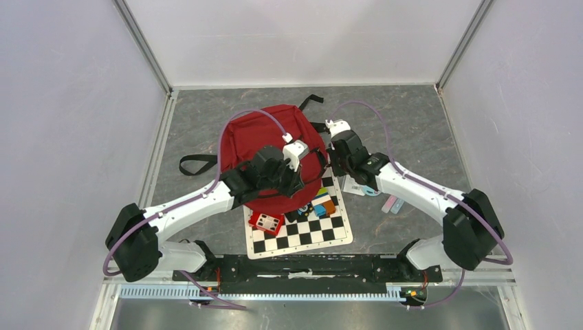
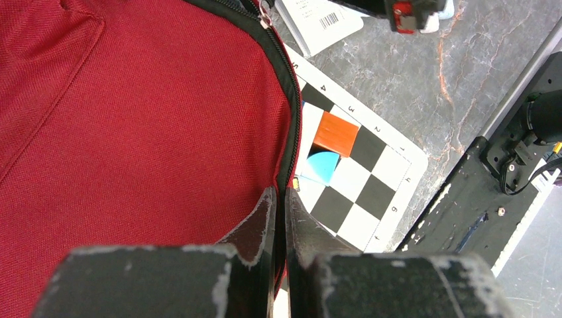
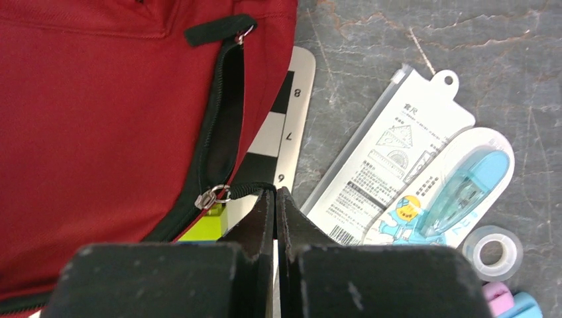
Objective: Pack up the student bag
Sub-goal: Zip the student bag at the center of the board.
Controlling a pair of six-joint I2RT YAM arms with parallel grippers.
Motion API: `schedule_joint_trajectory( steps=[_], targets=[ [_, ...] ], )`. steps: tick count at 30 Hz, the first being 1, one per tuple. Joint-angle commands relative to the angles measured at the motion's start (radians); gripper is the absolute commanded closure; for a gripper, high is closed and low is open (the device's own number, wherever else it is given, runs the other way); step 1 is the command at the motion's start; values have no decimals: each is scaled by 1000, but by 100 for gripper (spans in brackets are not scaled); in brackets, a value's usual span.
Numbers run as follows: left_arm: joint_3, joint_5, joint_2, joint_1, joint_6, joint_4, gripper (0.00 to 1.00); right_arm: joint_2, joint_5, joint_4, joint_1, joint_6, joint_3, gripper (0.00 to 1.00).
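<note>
Okay, left gripper (image 2: pixel 280 199) first: the fingers are nearly together and the black zipper edge of the student bag (image 1: pixel 254 137) runs between them. It reads as a pinch on the bag's rim, probably to pin or lift that side. The right gripper (image 3: pixel 276 192) is fully closed. A black pull cord (image 3: pixel 248 189) leads from the zipper slider (image 3: pixel 207 199) straight into its tips, so it looks clamped on that cord. My judgement is that one arm holds the fabric taut while the other works the zipper, since a soft bag would otherwise just drag along.

The bag lies flat mid-table, between the two arms. Its near edge overlaps the far part of the chessboard mat (image 1: pixel 316 230). The zipper gap seen from the right wrist is a narrow slit, not wide enough for packing yet.

On the mat beside the bag's rim sit an orange block (image 2: pixel 336 134) and a blue piece (image 2: pixel 321 165). A red box (image 1: pixel 266 221) sits nearer the arm bases, and something lime green (image 3: pixel 205 225) peeks out under the bag edge.

To the right, on the bare table (image 1: pixel 412 124), are a geometry set packet (image 3: pixel 391 152) and a correction tape pack (image 3: pixel 457 192), the pack overlapping the packet. A tape roll (image 3: pixel 492 250) lies just beside the pack. None of these loose items appears packed, so the task looks early.
</note>
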Motion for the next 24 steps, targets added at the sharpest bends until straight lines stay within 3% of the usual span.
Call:
schedule_joint_trajectory(
  steps=[1, 24],
  targets=[
    [-2, 33, -28, -12, 20, -72, 98, 45, 137, 21, -46, -79, 71, 100],
    [4, 74, 13, -44, 39, -88, 98, 389, 161, 64, -60, -253, 363, 100]
  ],
)
